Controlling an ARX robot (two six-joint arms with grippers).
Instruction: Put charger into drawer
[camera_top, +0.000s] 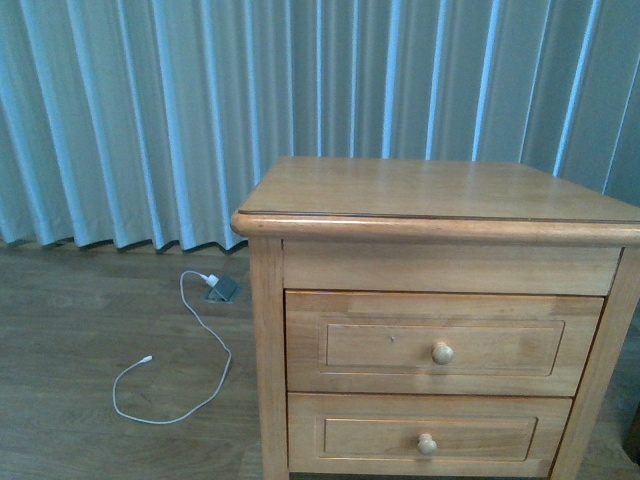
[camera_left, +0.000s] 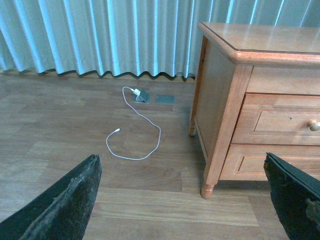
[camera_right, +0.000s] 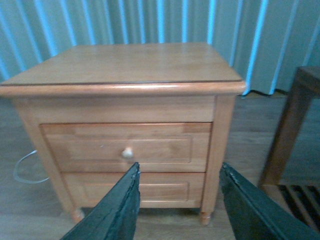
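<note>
The drawer (camera_top: 380, 345) is the upper one of a honey-coloured nightstand and stands shut, its round knob (camera_top: 442, 352) facing me. It also shows in the left wrist view as the drawer (camera_left: 280, 120) and in the right wrist view as the drawer (camera_right: 150, 147). The charger is in view in the front and left wrist views. My left gripper (camera_left: 180, 165) is open over the wooden floor, left of the nightstand's front leg, with nothing between its fingers. My right gripper (camera_right: 179, 167) is open in front of the nightstand, low and apart from it, also holding nothing. Neither arm shows in the front view.
A white charger with a long white cable (camera_top: 170, 380) lies on the floor left of the nightstand, plugged into a floor socket (camera_top: 222, 289). The lower drawer (camera_top: 420, 437) is shut. The nightstand top (camera_top: 430, 190) is bare. Curtains hang behind. Dark wooden furniture (camera_right: 295, 115) stands right of the nightstand.
</note>
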